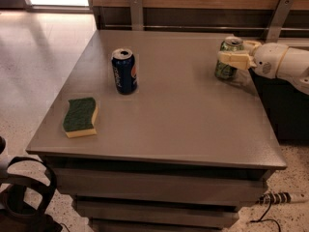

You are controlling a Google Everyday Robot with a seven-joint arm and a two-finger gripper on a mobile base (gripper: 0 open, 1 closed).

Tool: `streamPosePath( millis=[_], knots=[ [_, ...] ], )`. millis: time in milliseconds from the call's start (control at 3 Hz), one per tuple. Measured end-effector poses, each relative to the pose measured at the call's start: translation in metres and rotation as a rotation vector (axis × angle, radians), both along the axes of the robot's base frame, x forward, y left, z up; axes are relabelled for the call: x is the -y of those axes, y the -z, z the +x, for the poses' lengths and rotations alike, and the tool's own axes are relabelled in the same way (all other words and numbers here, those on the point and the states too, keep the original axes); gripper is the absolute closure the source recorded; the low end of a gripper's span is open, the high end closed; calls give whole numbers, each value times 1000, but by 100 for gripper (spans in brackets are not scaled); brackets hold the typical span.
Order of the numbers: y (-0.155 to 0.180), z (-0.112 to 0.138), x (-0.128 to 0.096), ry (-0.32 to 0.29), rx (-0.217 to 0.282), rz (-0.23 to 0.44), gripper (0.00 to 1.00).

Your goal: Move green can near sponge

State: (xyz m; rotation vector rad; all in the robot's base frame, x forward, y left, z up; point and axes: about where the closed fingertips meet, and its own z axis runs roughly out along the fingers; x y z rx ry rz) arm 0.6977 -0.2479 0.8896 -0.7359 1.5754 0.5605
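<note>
The green can [226, 69] stands upright near the table's far right edge. My gripper [231, 56] reaches in from the right and its cream fingers [235, 60] are shut around the can's upper half. The sponge [80, 116], dark green top over yellow foam, lies flat near the table's front left corner, far from the can and the gripper.
A dark blue Pepsi can [125, 71] stands upright at the left centre of the grey table [183, 124], between the green can and the sponge. A wooden wall with metal brackets runs behind the table. Black equipment and a power strip sit on the floor.
</note>
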Motion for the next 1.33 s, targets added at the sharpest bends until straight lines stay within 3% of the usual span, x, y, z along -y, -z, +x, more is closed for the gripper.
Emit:
streamPosePath(
  millis=[333, 667, 1000, 1333],
  knots=[
    [0, 1, -3, -4, 0, 1, 100],
    [-11, -7, -15, -19, -4, -15, 100],
    [-26, -34, -35, -37, 1, 16, 100],
    [-27, -73, -71, -77, 0, 70, 100]
  ],
)
